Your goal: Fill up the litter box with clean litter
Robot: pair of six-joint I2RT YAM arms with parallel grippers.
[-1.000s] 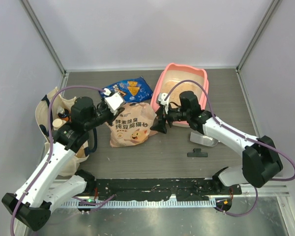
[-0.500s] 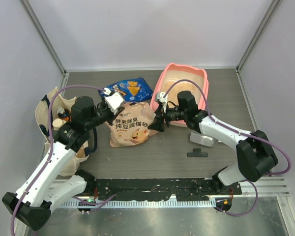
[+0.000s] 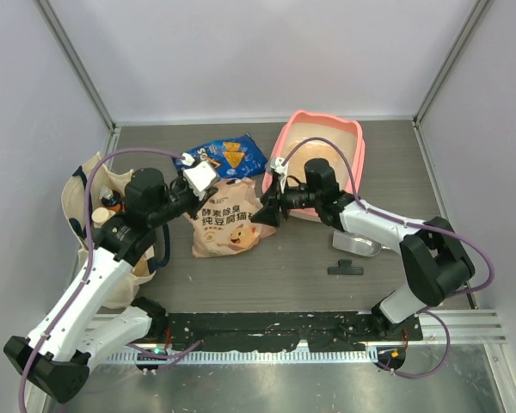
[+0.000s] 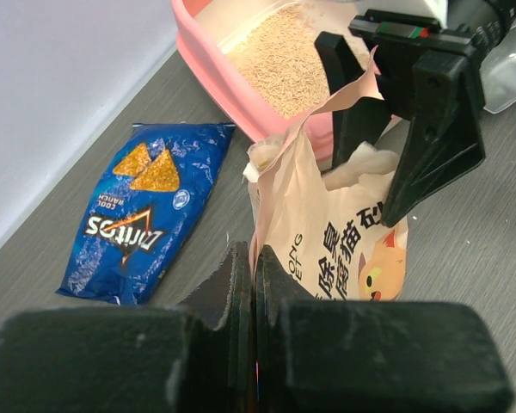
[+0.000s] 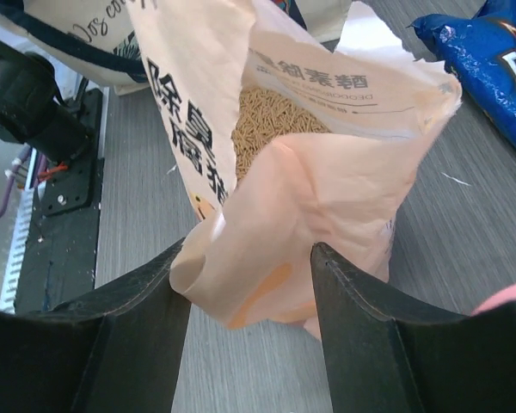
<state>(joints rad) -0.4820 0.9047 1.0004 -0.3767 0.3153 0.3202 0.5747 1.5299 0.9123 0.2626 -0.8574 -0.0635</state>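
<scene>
At back, right of centre, litter box [image 3: 327, 115] lies lengthwise near-to-far.

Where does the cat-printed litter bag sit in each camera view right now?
Top external: litter bag, centre-left, between the arms.
Left wrist: litter bag at centre, rising from the bottom edge.
Right wrist: litter bag fills the centre, mouth open.
Shared landmark: blue Doritos bag beside it.
</scene>
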